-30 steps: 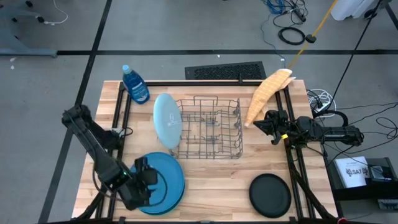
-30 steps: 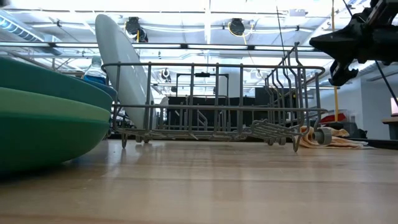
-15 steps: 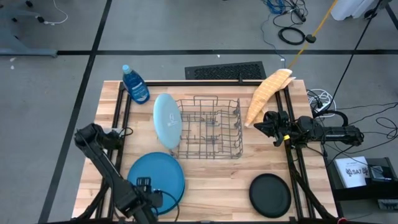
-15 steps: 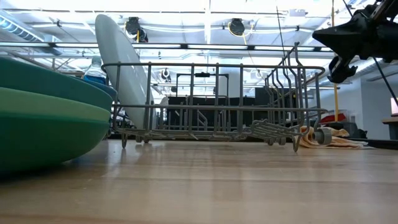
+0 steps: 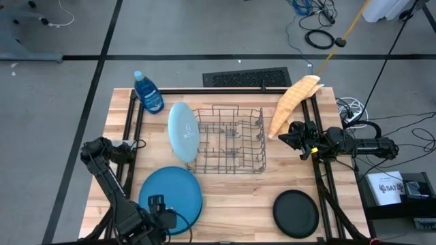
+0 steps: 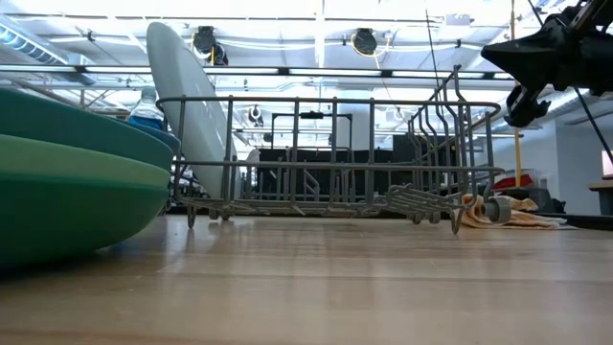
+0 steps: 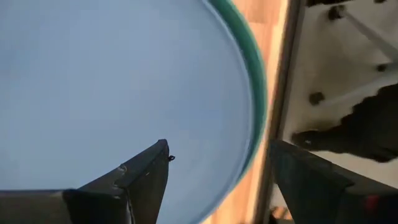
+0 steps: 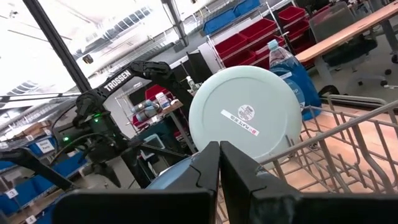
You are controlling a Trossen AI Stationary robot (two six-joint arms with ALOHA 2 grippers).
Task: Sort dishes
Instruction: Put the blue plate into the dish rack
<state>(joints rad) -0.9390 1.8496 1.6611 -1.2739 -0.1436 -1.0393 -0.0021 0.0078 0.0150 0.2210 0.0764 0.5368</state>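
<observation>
- Blue plate topping the stack is lying under the spread left end effector.
- Pinching its rim squarely seems wise.
- Right end effector is waiting, fingers pressed together.

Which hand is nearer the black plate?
Right. The right hand hovers beyond the black plate, beside the rack; the left hand is across the table, over the blue stack.
</observation>
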